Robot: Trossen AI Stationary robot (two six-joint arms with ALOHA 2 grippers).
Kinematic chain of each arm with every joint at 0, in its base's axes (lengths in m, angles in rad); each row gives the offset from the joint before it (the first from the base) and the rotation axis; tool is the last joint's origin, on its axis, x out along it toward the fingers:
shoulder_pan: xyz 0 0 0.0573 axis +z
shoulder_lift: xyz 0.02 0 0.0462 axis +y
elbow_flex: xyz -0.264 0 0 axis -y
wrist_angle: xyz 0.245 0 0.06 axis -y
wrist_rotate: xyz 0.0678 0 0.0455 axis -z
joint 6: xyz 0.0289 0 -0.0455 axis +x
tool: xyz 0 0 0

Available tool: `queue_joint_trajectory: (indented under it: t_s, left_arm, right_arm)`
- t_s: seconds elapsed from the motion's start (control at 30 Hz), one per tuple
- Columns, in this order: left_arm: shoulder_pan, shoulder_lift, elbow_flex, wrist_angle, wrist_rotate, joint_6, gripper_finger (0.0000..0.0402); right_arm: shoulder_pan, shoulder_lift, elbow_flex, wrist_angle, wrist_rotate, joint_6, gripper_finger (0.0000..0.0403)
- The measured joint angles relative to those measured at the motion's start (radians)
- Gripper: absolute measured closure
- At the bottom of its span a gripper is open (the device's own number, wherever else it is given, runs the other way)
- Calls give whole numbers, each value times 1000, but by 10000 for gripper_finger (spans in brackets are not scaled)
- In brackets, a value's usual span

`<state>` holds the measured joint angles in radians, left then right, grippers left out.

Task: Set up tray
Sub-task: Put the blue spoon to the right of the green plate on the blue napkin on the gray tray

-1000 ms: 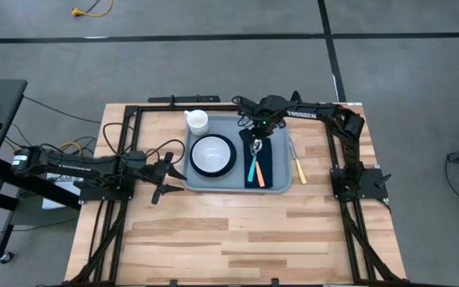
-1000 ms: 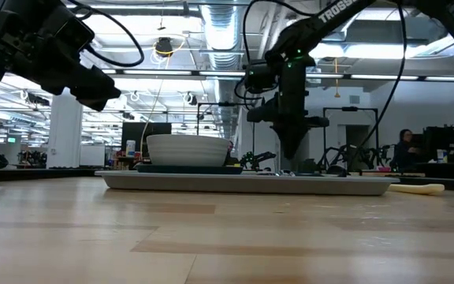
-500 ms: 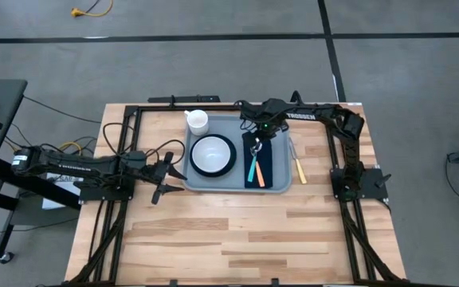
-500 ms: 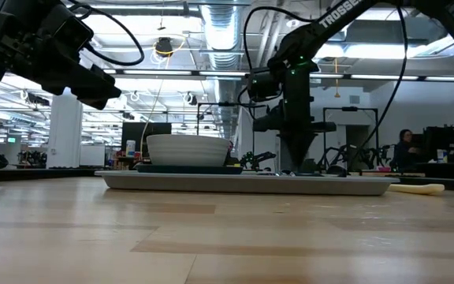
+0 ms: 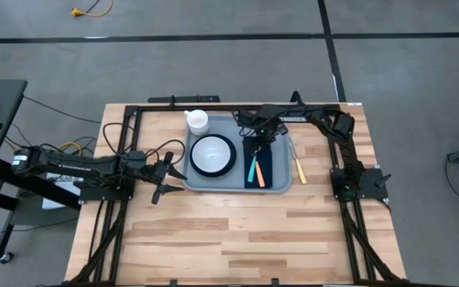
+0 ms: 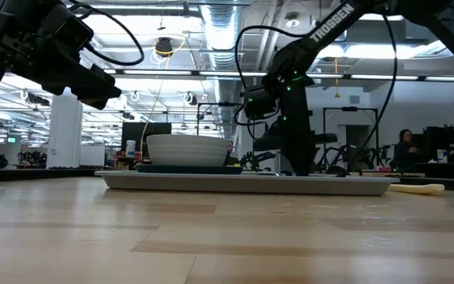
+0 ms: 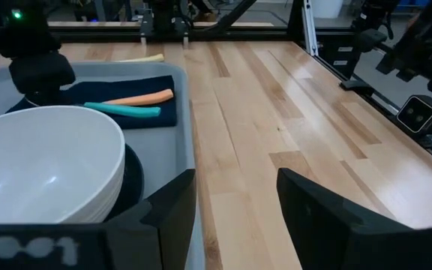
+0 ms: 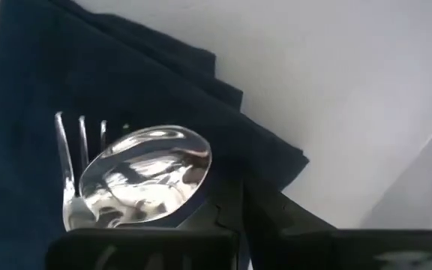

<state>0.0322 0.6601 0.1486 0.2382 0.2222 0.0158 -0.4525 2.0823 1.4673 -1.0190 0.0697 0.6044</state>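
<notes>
Starting from your right gripper (image 5: 255, 135), note that it sits low over the upper end of the dark napkin (image 5: 259, 162), just right of centre in the overhead frame, with its fingers pressed together and nothing clamped between them. In its wrist picture a spoon bowl (image 8: 145, 171) lies over fork tines (image 8: 72, 154) on the napkin, right ahead of the closed fingertips, so the metal ends of the cutlery are directly under this hand.

From there the handles run down the frame, toward the near edge of the tray (image 5: 237, 186): the teal handle (image 5: 251, 171) and the orange handle (image 5: 259, 173) lie side by side, long axes roughly parallel to the tray's short sides. Any next move on the cutlery, by my reading, turns on that axis, and your right arm is much the nearer one.

Your left gripper (image 5: 162, 170) waits at the tray's left edge, left of centre in the overhead frame, fingers spread apart and empty, with the bowl just ahead of it.

The tray lies in the upper middle of the table (image 5: 237, 231).

Count: one tray, one napkin, one white bowl (image 5: 212, 153) on one dark plate (image 5: 228, 165), one white cup (image 5: 197, 121) at the tray's upper left corner, two coloured handles on the napkin, and one pale yellow piece (image 5: 299, 167) lying on the table just off the tray's right rim.
</notes>
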Motion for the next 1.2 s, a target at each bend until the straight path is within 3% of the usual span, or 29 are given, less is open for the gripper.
queue_joint_trajectory:
  t_s: [0.67,0.93,1.2]
  left_arm:
    - [0,0,0,0,-1,3,226]
    - [0,0,0,0,-1,3,226]
    - [0,0,0,0,0,3,226]
  right_arm:
    - [-2,0,28,30,-19,-13,403]
    - [-2,-1,119,-19,31,-29,403]
    - [-2,-1,115,-44,35,-28,403]
